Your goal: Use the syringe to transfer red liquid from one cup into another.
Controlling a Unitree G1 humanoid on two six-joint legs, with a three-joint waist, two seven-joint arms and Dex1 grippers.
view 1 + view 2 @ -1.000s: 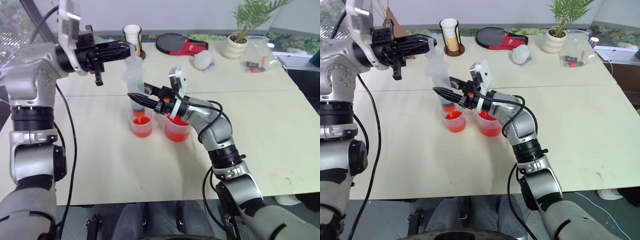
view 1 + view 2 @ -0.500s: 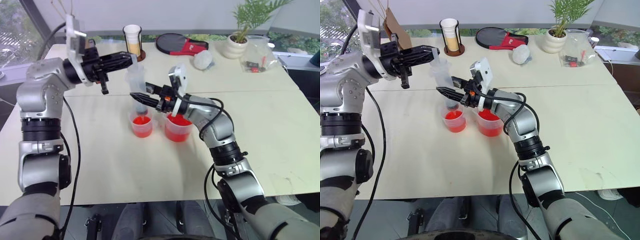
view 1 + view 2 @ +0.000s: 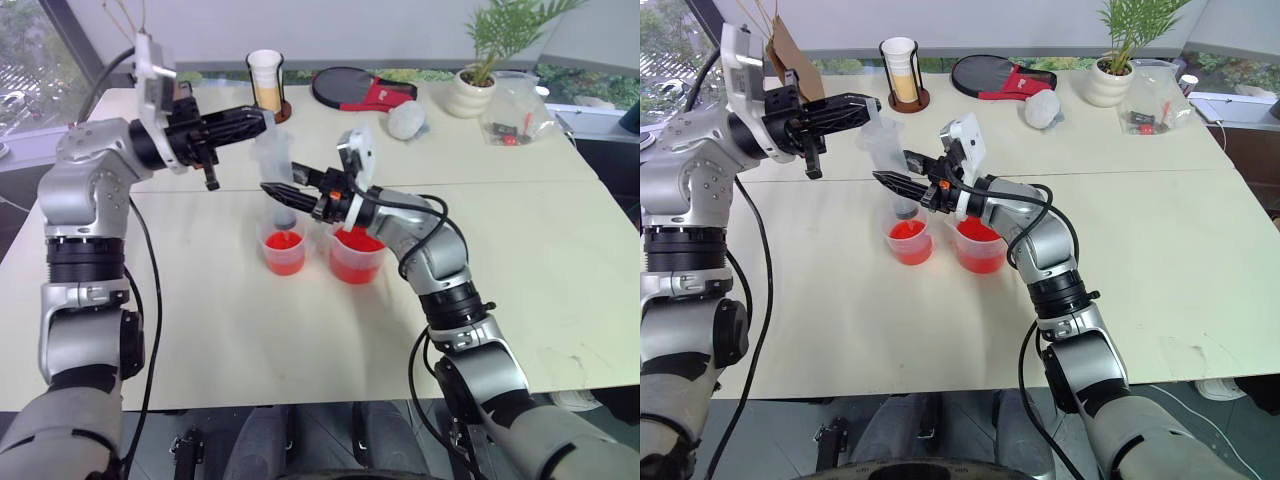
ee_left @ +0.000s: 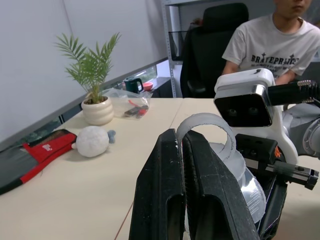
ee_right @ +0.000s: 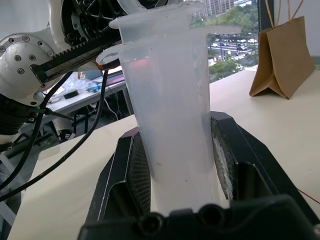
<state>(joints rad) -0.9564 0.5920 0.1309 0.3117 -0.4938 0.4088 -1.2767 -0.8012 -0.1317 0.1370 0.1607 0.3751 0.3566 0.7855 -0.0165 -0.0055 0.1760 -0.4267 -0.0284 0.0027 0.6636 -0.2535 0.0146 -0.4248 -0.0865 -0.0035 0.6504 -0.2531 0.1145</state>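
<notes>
Since one second earlier you lowered the left arm, pressing the plunger into the syringe (image 3: 274,165); the orange in its tip drained away; the right gripper (image 3: 268,189) did not move. That gripper stayed clamped on the barrel, holding the syringe upright above the smaller cup (image 3: 284,250), tip just over the red liquid (image 3: 285,241); the beaker (image 3: 354,257) stood beside it on the table (image 3: 560,250). Your left gripper (image 3: 268,115) reached in level at the plunger's top; whether its nearly closed fingers (image 4: 200,195) gripped the ring could not be told.
</notes>
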